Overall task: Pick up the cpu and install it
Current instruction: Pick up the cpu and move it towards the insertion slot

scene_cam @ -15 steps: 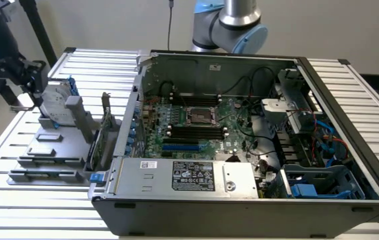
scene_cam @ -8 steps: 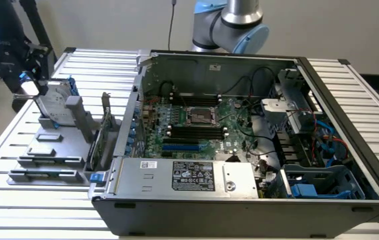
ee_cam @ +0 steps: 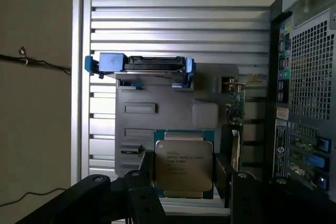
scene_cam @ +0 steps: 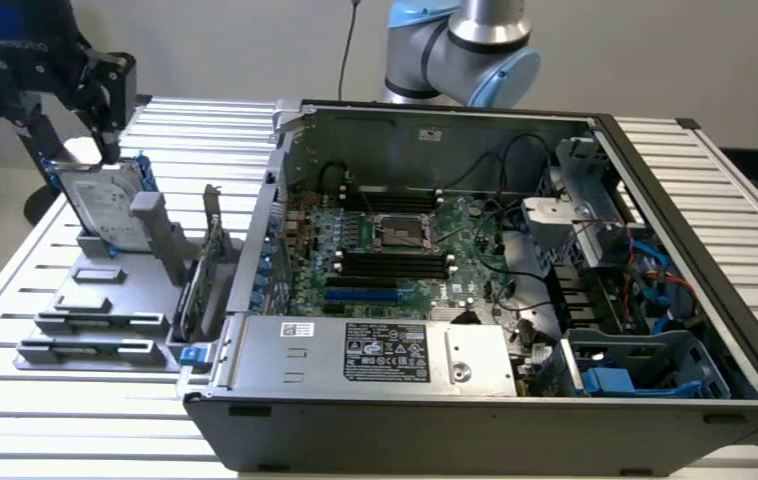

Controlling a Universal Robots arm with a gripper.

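The cpu (ee_cam: 184, 164), a flat square chip with a shiny metal top and printed lettering, sits between my two black fingers (ee_cam: 146, 174), whose inner faces press against its two sides. My gripper (ee_cam: 185, 177) is shut on it and holds it above the grey holder plate (ee_cam: 157, 124). In the exterior view my gripper (scene_cam: 86, 148) hangs at the far left, over the upright hard drive (scene_cam: 99, 205). The open computer case (scene_cam: 699, 215) lies in the middle, with the motherboard's cpu socket (scene_cam: 403, 232) well off to the exterior view's right of my gripper.
A silver hard drive in a blue frame (ee_cam: 142, 64) stands on the holder plate. An expansion card (scene_cam: 203, 275) stands upright between plate and case. Memory sticks (scene_cam: 393, 263), cables (scene_cam: 506, 235) and a power supply (scene_cam: 372, 350) crowd the case. A slatted metal table (scene_cam: 32, 400) carries everything.
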